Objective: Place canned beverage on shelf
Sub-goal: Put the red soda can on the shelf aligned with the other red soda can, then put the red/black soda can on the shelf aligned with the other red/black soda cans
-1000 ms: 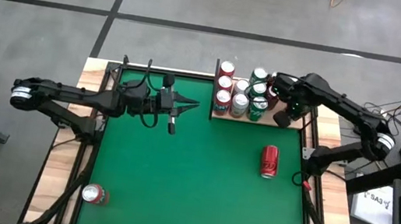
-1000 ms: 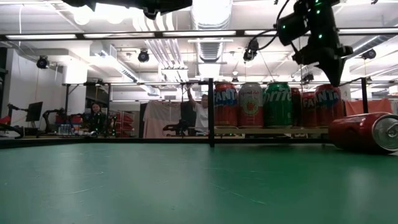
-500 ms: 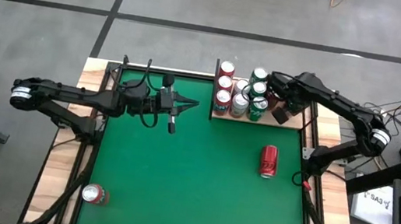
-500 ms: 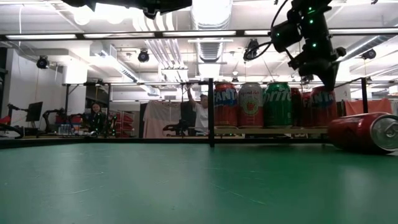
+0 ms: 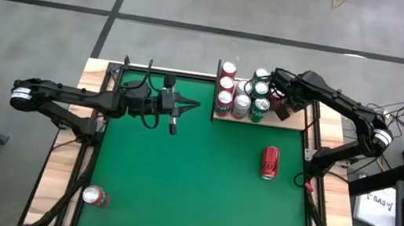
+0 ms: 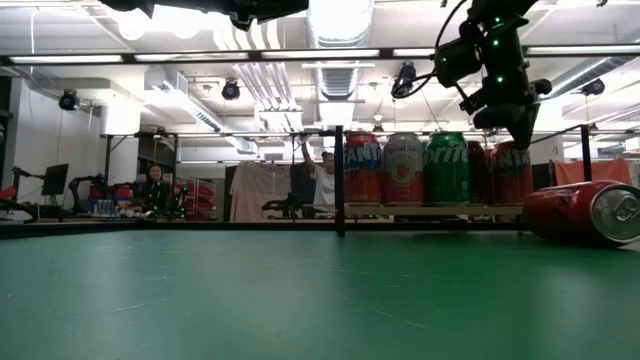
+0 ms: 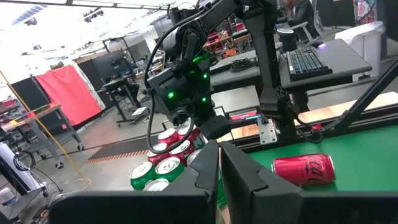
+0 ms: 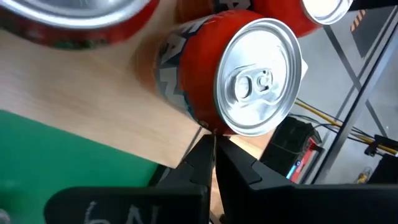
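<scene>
The shelf (image 8: 93,93) is a pale wooden board at the table's far right, and several cans (image 5: 238,94) stand upright on it. My right gripper (image 8: 211,138) is shut and slants down over the shelf's right end, with its tips at an orange can (image 8: 249,74) standing there. The low view shows the same gripper (image 6: 523,140) at that can's top (image 6: 510,172). A red can (image 5: 271,162) lies on its side on the green felt in front of the shelf. My left gripper (image 5: 196,106) is shut and level above the felt, left of the shelf. My right gripper touches the orange can's side just under its top rim (image 8: 206,122) with its shut fingertips. The fingers come slanting down from above and from the table's left. The can stands upright on the shelf board.
A second red can (image 5: 95,195) stands upright near the table's near left corner. Black rods (image 6: 339,180) frame the shelf. Wooden strips (image 5: 91,82) edge the green felt (image 5: 192,183), which is bare between the two loose cans.
My right gripper has moved toward the table's far side and turned a little, staying shut. In the low view, the orange can next to it has slid a little closer to the other cans.
</scene>
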`<control>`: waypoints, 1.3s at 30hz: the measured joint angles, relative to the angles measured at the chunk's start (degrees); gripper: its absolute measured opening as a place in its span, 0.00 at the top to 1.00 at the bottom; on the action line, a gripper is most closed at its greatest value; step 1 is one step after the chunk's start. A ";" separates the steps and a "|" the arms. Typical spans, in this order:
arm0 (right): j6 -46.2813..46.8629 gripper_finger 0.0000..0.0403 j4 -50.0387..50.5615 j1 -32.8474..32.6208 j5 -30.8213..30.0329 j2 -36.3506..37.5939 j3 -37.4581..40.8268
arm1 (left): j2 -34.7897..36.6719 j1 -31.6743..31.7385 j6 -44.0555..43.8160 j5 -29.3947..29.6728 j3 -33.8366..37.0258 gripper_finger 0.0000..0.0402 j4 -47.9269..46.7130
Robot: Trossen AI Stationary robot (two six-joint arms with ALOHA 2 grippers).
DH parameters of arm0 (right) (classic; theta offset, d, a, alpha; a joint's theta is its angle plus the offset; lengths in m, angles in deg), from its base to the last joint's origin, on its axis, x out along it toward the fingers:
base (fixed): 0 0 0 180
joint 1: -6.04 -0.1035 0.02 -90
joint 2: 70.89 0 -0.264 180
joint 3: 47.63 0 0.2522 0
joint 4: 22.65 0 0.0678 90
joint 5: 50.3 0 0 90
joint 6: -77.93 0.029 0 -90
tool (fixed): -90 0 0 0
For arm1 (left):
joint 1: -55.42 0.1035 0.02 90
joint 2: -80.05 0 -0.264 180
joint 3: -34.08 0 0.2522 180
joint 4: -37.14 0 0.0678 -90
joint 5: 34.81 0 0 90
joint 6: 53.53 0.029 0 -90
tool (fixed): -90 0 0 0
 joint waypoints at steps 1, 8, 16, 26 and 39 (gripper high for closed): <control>-0.02 0.98 -0.16 0.02 0.02 0.00 0.00 | 0.00 0.00 0.00 0.00 0.00 1.00 0.00; 3.56 0.98 4.84 -1.10 1.45 1.62 -1.80 | 0.00 0.00 -0.74 -0.02 0.00 1.00 0.00; 12.94 0.98 5.88 -10.11 15.10 9.48 -5.55 | -0.17 -1.38 -7.30 -3.35 1.15 1.00 -0.02; 32.00 0.98 1.00 -30.21 26.23 14.89 -7.65 | -0.17 -9.91 -13.31 -4.68 5.11 1.00 5.86; 54.05 0.97 1.73 -49.59 25.81 6.50 -6.78 | -0.15 -17.72 -14.51 -4.44 4.92 1.00 6.10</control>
